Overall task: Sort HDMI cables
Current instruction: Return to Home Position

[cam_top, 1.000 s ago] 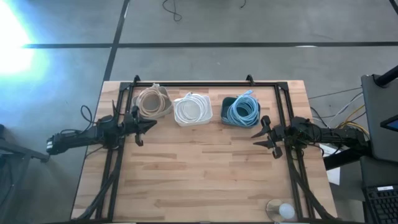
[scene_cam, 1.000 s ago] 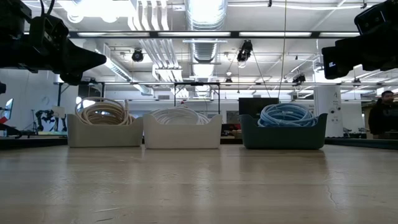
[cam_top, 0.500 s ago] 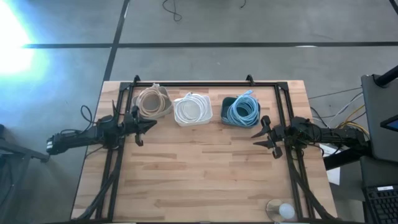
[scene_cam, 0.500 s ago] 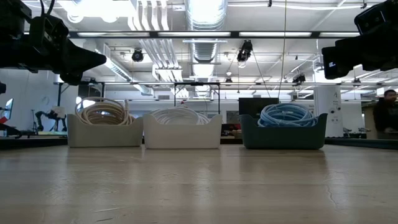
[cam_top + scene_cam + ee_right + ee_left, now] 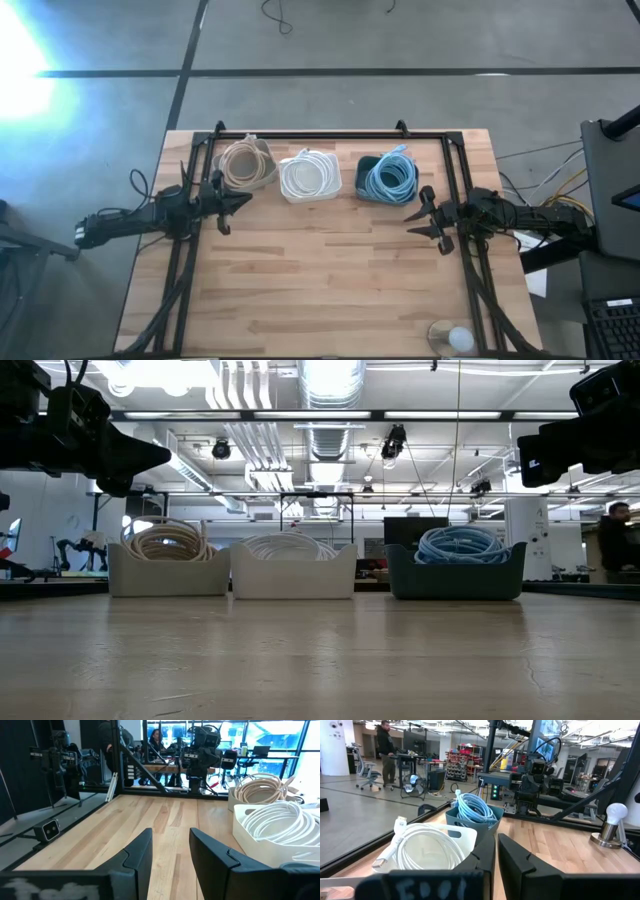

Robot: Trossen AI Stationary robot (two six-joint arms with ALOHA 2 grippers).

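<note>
Three bins stand in a row along the table's far side. The beige HDMI cables [image 5: 245,163] lie coiled in a pale bin, the white cables [image 5: 309,176] in a white bin, and the light blue cables [image 5: 390,178] in a dark teal bin [image 5: 457,578]. My left gripper [image 5: 243,200] hovers shut above the table, just near-left of the beige bin. My right gripper [image 5: 410,218] hovers open, near-right of the blue bin. The left wrist view shows the white coil [image 5: 427,851] and the blue coil [image 5: 474,809]; the right wrist view shows the white coil [image 5: 280,822] and the beige coil [image 5: 260,787].
Black frame rails [image 5: 330,135] run along the table's far, left and right sides. A round white bulb on a stand [image 5: 457,338] sits at the near right corner. Bare wood [image 5: 320,270] spans the middle and near part. A person [image 5: 613,540] stands far off in the room.
</note>
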